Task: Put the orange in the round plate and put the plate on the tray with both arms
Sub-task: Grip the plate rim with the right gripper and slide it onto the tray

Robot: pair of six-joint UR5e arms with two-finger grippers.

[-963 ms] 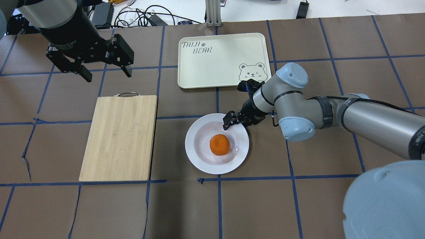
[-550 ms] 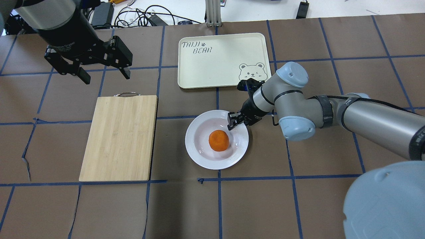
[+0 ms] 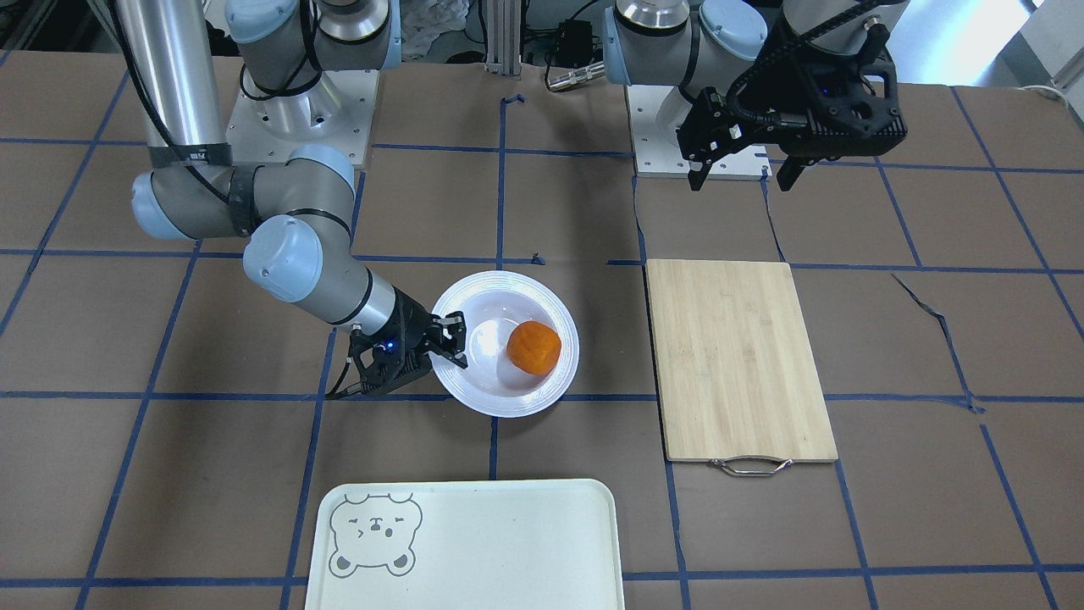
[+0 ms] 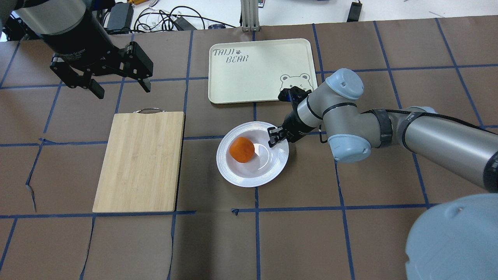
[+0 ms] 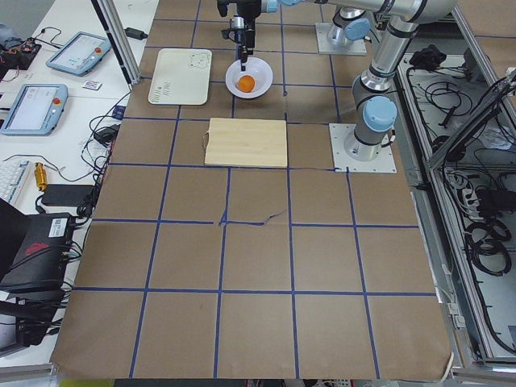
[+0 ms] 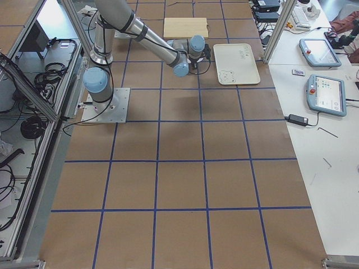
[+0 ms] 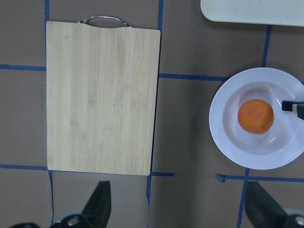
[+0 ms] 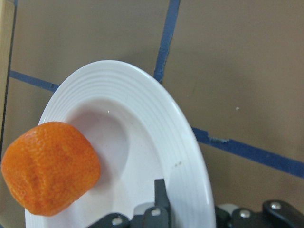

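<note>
The orange (image 4: 241, 149) lies in the white round plate (image 4: 253, 177), off centre toward the plate's left side. My right gripper (image 4: 273, 139) is shut on the plate's right rim, one finger (image 8: 161, 194) over the inner slope. The front view shows the same grip (image 3: 453, 347) on the plate (image 3: 508, 402) with the orange (image 3: 533, 346) inside. The cream tray (image 4: 256, 70) sits just beyond the plate, bear face at its near right corner. My left gripper (image 4: 122, 89) hangs open and high over the table's far left, holding nothing.
A bamboo cutting board (image 4: 140, 161) with a metal handle lies left of the plate, below the left gripper. Cables and a metal post sit past the table's far edge. Brown paper with blue tape lines covers the table.
The right gripper has pulled the plate a little toward the tray. The orange has rolled from the plate's centre to its left side. The left gripper drifted slightly left.
</note>
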